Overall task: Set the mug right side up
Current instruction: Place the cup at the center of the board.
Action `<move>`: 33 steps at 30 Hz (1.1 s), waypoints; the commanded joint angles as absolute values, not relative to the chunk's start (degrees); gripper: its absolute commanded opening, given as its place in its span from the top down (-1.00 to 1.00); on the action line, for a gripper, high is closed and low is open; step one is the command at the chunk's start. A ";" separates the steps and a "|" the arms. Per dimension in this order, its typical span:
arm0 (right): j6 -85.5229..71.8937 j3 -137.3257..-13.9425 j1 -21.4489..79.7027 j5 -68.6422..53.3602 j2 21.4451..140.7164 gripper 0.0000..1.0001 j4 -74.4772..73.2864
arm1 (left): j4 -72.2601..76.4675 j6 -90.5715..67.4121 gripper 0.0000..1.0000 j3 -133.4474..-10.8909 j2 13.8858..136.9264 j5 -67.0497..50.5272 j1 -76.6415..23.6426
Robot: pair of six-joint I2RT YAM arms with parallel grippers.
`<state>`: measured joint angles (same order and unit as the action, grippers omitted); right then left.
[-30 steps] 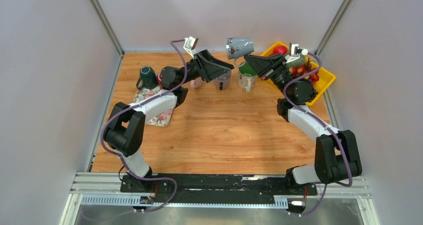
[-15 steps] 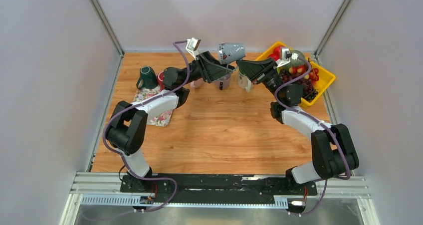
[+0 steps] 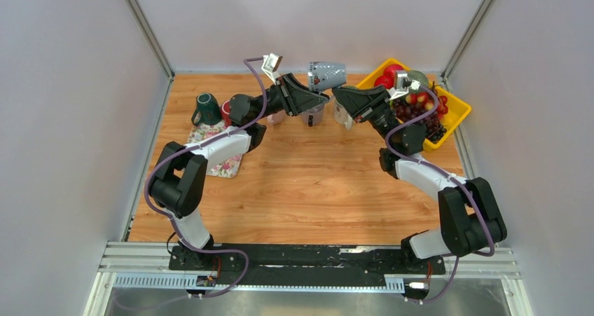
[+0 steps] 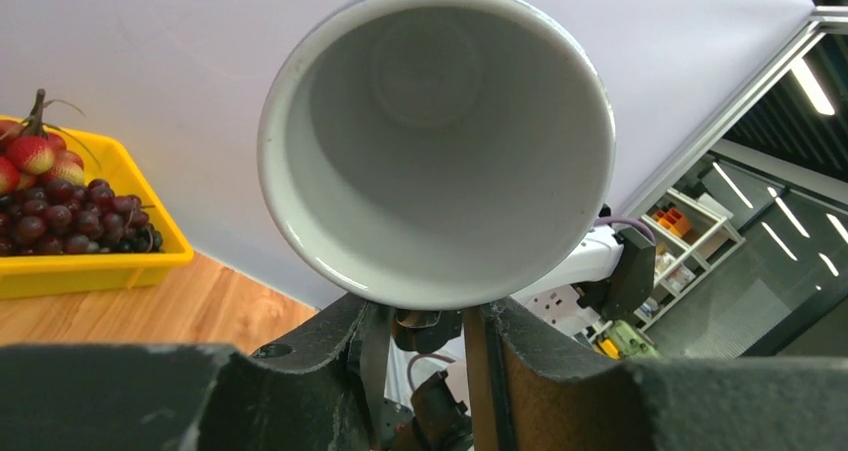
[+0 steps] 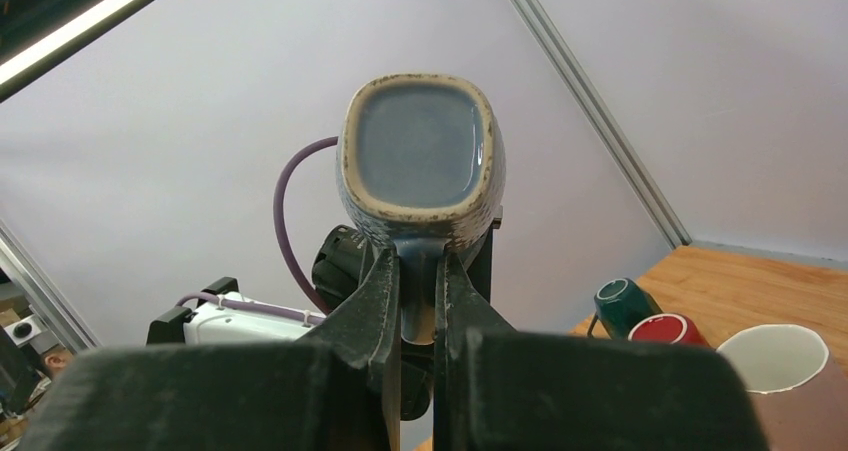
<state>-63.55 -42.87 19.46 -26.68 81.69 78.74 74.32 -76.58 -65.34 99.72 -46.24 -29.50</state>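
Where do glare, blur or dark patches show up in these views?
Top view: even light, sharp, mug clear. Left wrist: mug mouth sharp, left fingers dark and soft, bright ceiling strips at right. Right wrist: soft sheen on the mug's base, right fingers dark, light strip at top left.

pale grey walls (image 3: 70, 120), wooden table (image 3: 315, 183), aluminium frame (image 3: 143, 25)

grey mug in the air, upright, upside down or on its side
On its side: the grey mug lies level, mouth toward the left wrist camera, base toward the right one, handle in the right gripper.
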 commanded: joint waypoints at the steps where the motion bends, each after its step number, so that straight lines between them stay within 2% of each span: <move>1: -63.13 -41.84 20.01 -27.52 80.27 1.00 82.52 | 79.10 -77.17 0.31 -66.36 96.12 -44.49 -28.70; 8: -61.73 -41.54 20.07 -28.33 80.46 1.00 83.30 | 79.09 -78.55 0.63 -66.01 95.97 -43.55 -27.93; 13: -60.84 -41.83 20.10 -28.99 81.57 1.00 83.48 | 79.12 -79.18 0.97 -64.90 95.36 -42.72 -27.40; 18: -60.56 -42.25 20.05 -29.01 82.34 0.99 82.95 | 79.19 -79.36 0.99 -64.28 94.97 -42.76 -26.94; 21: -60.75 -42.53 20.00 -28.97 82.45 0.89 82.43 | 78.88 -79.32 0.99 -63.95 94.65 -42.95 -26.85; 25: -60.92 -42.88 20.05 -29.09 82.27 0.61 81.80 | 78.19 -78.82 0.99 -63.33 94.21 -43.15 -26.47; 33: -61.01 -43.10 19.94 -29.18 81.94 0.46 80.86 | 76.84 -77.47 0.99 -62.50 93.65 -43.75 -26.17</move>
